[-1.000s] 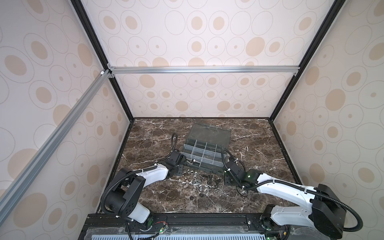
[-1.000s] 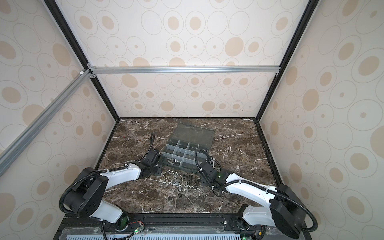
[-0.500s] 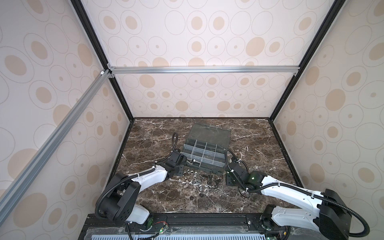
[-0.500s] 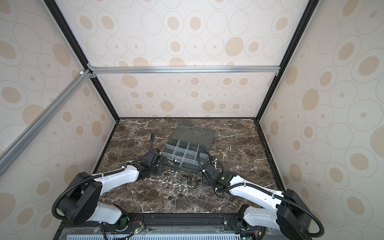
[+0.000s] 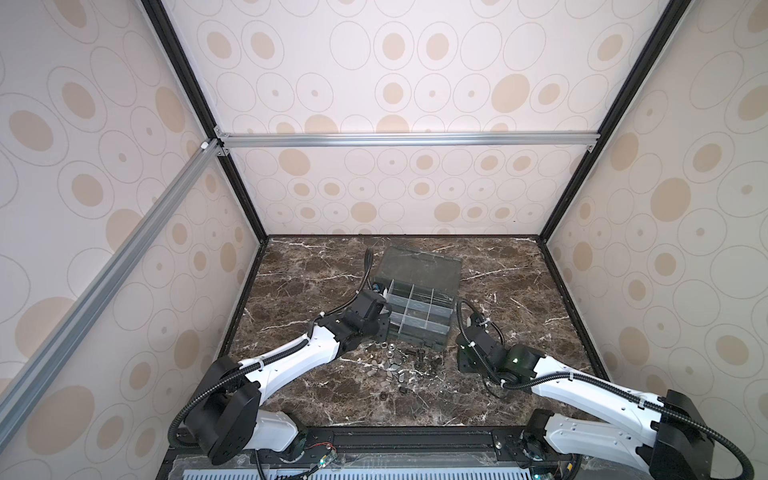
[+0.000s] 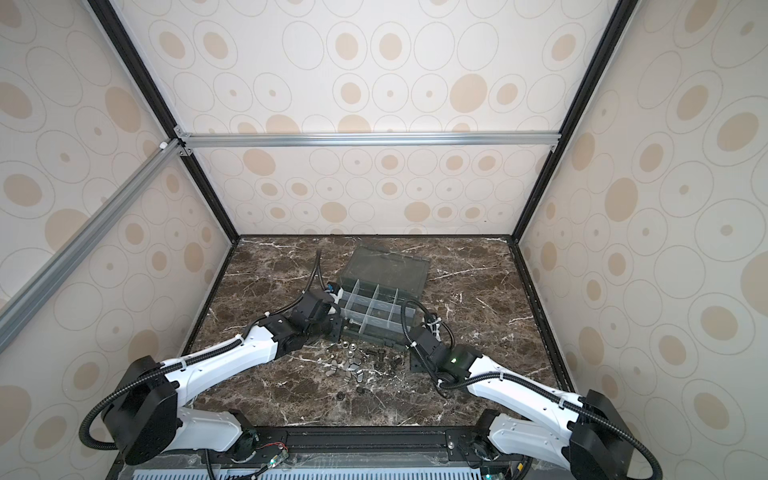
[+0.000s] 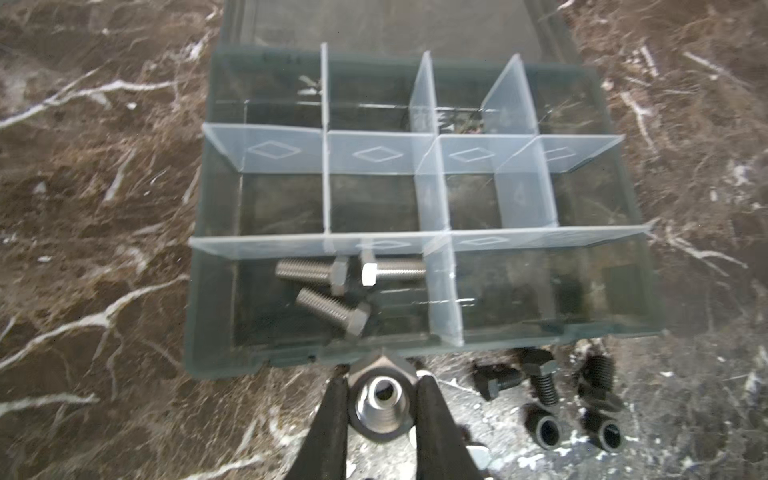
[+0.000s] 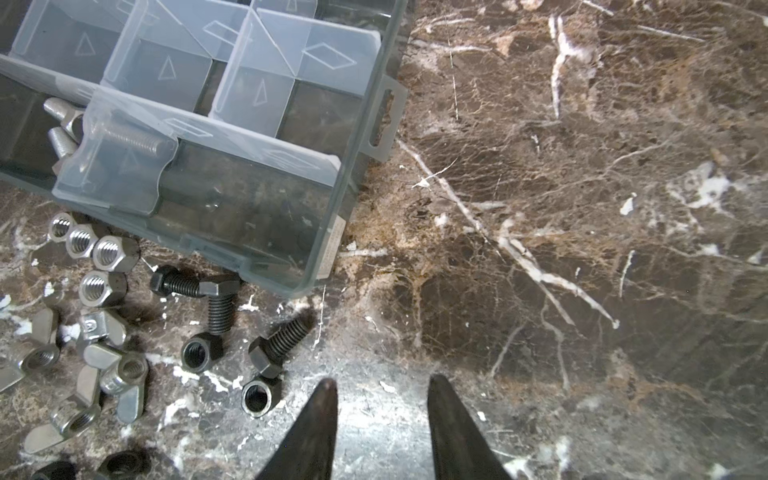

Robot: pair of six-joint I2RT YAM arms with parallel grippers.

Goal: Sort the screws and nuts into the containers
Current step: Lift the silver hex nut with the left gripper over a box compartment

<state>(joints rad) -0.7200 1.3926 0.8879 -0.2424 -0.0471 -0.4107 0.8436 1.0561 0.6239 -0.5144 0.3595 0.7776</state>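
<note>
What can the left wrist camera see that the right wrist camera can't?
Only left wrist: the left claw gripping a silver hex nut. Only right wrist: the right claw, open and empty above the marble tabletop, plus loose hex nuts. Both: the grey organizer box with silver screws in one cell, and black screws lying before it.

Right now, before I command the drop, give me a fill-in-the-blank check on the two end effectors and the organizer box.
The left end effector grips a hexagonal metal nut coloured ____.
The smoky-grey plastic organizer box holds ____ silver metal bolts.
The right end effector, jaws apart, holds ____.
Missing words: silver; three; nothing.
</note>
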